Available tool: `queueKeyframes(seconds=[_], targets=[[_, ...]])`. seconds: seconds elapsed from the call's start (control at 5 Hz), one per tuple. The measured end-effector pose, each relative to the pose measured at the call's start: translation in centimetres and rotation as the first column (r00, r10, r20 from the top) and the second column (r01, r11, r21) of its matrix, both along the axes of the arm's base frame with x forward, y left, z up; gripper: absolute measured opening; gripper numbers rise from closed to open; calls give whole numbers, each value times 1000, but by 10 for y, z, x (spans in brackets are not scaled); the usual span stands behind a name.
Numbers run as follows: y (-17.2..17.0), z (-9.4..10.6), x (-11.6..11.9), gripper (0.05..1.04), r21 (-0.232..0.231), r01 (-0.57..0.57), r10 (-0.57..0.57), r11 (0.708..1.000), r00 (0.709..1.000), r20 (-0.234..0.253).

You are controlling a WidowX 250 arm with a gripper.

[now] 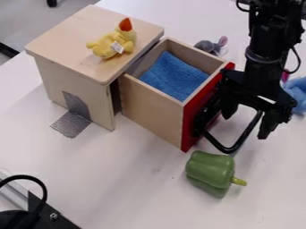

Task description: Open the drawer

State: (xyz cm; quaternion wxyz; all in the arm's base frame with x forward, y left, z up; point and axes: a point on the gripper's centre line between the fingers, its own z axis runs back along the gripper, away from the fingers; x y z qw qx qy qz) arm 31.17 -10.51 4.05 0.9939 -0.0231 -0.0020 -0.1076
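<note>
My black two-finger end effector (pixel 248 118) is spread, astride the curved black handle (pixel 231 149). The red-fronted wooden drawer (pixel 150 110) stands well out, right of its cabinet (pixel 53 81); overpulling could drop it, or a near swing bump the green toy pepper (pixel 209 169).

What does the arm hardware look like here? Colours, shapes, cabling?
All-black arm, with a roughly cylindrical lower section and a raised collar around it. Thin black cable loops outside the housing on one side. Below, a wide, angular bracket carries the black gripper, which has two chunky, tapered jaws.
</note>
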Motion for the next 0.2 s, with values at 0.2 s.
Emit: queueKeyframes(seconds=[0.2], targets=[[0,0,0,1001,0,0,0,1000,1000,0]])
